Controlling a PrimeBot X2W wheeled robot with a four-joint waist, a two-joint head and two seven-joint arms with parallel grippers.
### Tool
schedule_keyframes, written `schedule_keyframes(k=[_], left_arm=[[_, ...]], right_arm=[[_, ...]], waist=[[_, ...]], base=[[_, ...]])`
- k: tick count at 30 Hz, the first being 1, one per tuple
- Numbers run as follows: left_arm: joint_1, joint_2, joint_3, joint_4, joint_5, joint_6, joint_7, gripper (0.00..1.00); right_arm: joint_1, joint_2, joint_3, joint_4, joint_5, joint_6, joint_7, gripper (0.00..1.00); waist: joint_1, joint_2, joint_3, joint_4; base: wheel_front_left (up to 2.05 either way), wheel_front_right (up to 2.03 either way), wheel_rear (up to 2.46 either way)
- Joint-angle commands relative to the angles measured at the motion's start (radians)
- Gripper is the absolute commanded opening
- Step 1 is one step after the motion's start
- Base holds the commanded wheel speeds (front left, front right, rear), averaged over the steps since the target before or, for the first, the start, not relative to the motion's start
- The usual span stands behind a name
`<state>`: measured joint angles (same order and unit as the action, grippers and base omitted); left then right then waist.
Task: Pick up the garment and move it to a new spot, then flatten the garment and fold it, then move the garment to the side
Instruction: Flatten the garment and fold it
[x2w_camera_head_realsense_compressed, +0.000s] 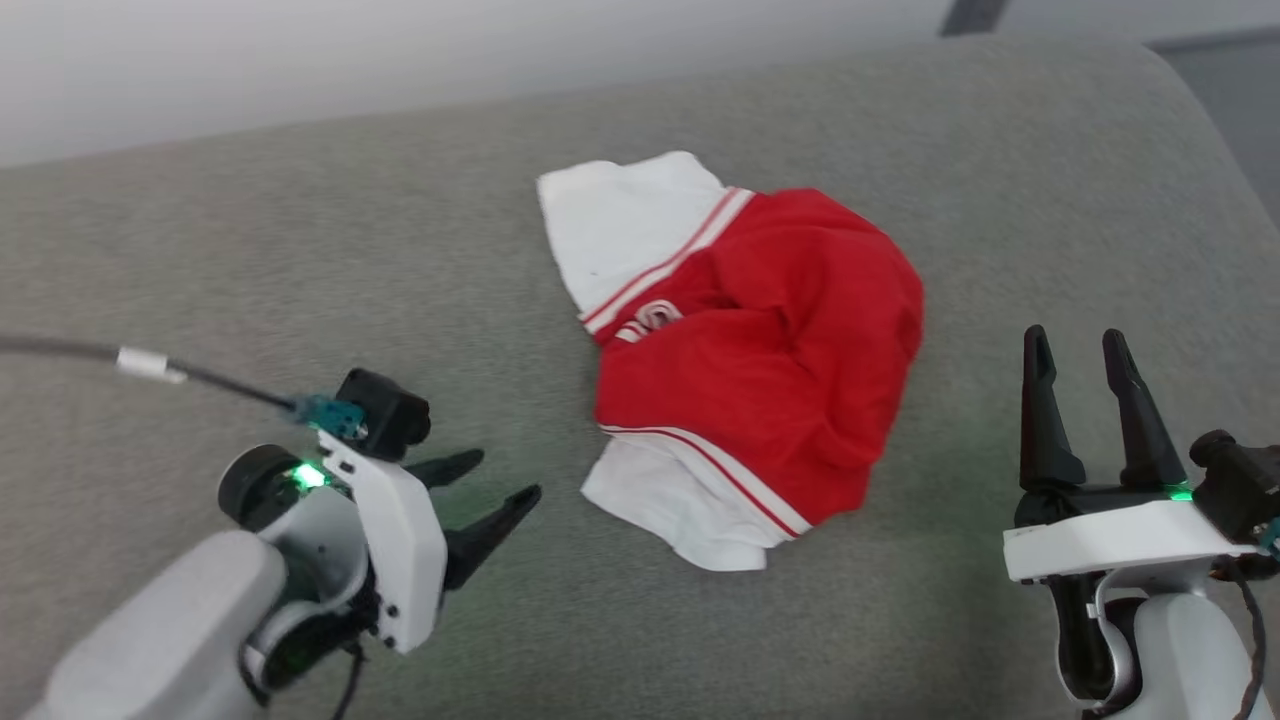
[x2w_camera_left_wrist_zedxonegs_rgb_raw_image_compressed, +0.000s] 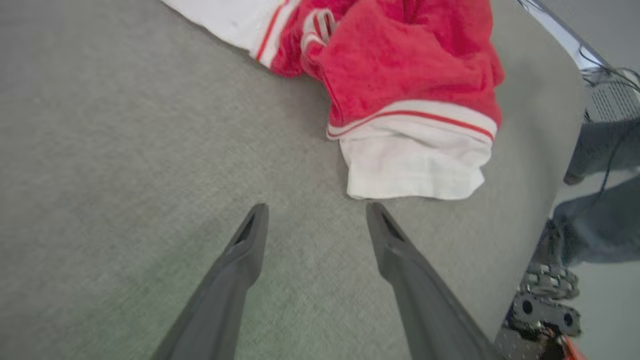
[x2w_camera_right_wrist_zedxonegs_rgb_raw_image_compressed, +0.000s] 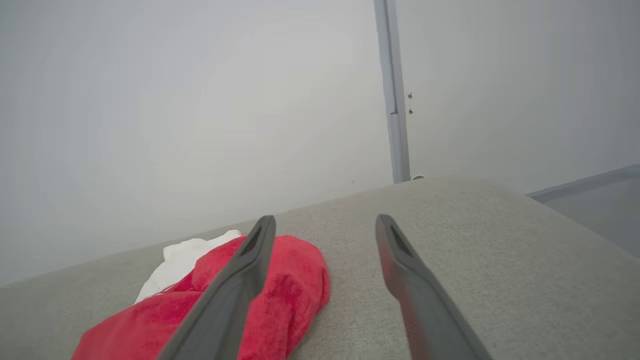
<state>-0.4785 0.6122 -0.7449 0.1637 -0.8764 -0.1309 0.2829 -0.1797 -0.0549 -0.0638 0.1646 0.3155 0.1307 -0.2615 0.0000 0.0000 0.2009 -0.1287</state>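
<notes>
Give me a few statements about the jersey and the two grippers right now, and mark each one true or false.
1. The red jersey lies bunched on the grey upholstered surface. True.
2. The left gripper is shut on the jersey. False: it is open and empty, just short of the jersey's near white panel.
3. The right gripper is open and apart from the jersey. True.
4. The jersey is spread flat. False: it is crumpled, with red fabric heaped over itself.
</notes>
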Motion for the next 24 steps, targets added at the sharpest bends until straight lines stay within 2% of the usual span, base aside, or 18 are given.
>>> schedule_keyframes(k=[1, 6, 10, 16, 17, 18, 19, 20, 24], left_arm=[[-0.037, 0.034, -0.034, -0.009, -0.036, 0.001, 0.047, 1.0], [-0.111, 0.063, -0.119, -0.003, -0.155, 0.001, 0.141, 1.0], [-0.149, 0.061, -0.161, 0.004, -0.222, 0.001, 0.151, 1.0], [-0.188, 0.063, -0.238, 0.023, -0.265, 0.001, 0.152, 1.0], [-0.19, 0.062, -0.245, 0.032, -0.278, 0.002, 0.152, 0.88], [-0.195, 0.06, -0.254, 0.043, -0.284, 0.002, 0.149, 0.48], [-0.202, 0.059, -0.259, 0.058, -0.28, 0.002, 0.141, 0.33], [-0.205, 0.055, -0.264, 0.071, -0.29, 0.002, 0.136, 0.0], [-0.221, 0.067, -0.274, 0.113, -0.323, 0.002, 0.098, 0.0]], right_arm=[[-0.013, 0.004, 0.006, 0.002, 0.021, 0.0, -0.005, 1.0], [-0.028, 0.004, 0.013, 0.002, 0.066, 0.0, -0.005, 1.0], [-0.042, 0.004, 0.008, -0.007, 0.093, 0.0, -0.005, 1.0], [-0.059, 0.004, 0.012, -0.006, 0.116, 0.0, -0.005, 1.0], [-0.06, 0.004, 0.014, -0.005, 0.118, 0.0, -0.005, 1.0], [-0.061, 0.004, 0.014, -0.003, 0.122, 0.0, -0.005, 1.0], [-0.062, 0.004, 0.014, -0.003, 0.125, 0.0, -0.005, 1.0], [-0.063, 0.004, 0.014, -0.003, 0.125, 0.0, -0.005, 1.0], [-0.061, 0.004, 0.007, -0.002, 0.117, 0.0, -0.005, 1.0]], waist=[[0.0, 0.0, 0.039, -0.052], [0.0, 0.0, 0.081, -0.113], [0.0, 0.0, 0.113, -0.15], [0.0, 0.0, 0.133, -0.179], [0.0, 0.0, 0.135, -0.181], [0.0, 0.0, 0.136, -0.181], [0.0, 0.0, 0.137, -0.181], [0.0, 0.0, 0.136, -0.179], [0.0, 0.0, 0.129, -0.166]], base=[[0.0, 0.0, 0.0], [0.0, 0.0, 0.0], [0.0, 0.0, 0.0], [0.0, 0.0, 0.0], [0.0, 0.0, 0.0], [0.0, 0.0, 0.0], [0.0, 0.0, 0.0], [0.0, 0.0, 0.0], [0.0, 0.0, 0.0]])
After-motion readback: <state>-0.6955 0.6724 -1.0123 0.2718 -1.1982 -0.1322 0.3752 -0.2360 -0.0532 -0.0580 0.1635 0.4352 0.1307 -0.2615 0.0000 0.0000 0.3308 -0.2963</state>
